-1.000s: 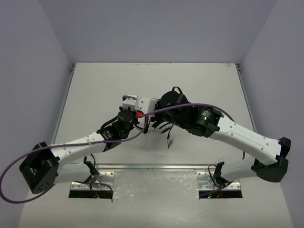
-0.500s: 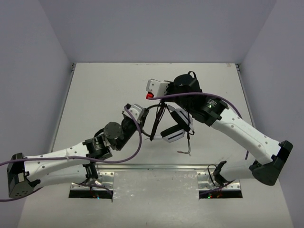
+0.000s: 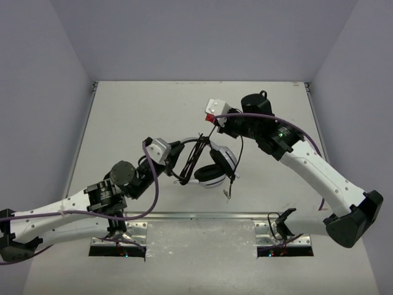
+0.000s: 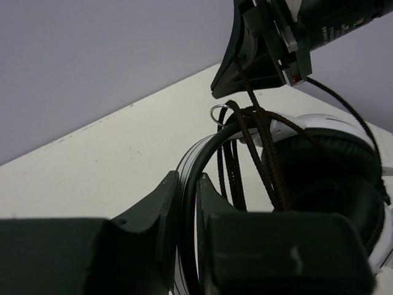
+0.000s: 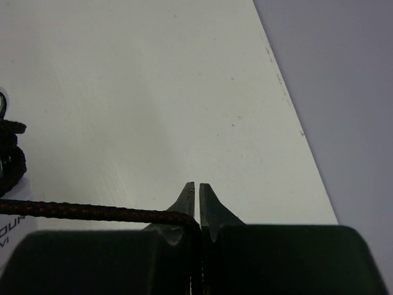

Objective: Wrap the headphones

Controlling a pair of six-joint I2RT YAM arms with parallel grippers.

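Farther right the right arm (image 3: pixel 307 166) has swung; right fingers (image 5: pixel 212 212) pinch the cord (image 5: pixel 92 211), left fingers (image 4: pixel 161 206) clamp the headband (image 4: pixel 201 150). Several loops wound; some cord hangs loose.

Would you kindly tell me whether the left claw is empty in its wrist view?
No, the left claw is shut on the thin black headband of the headphones.
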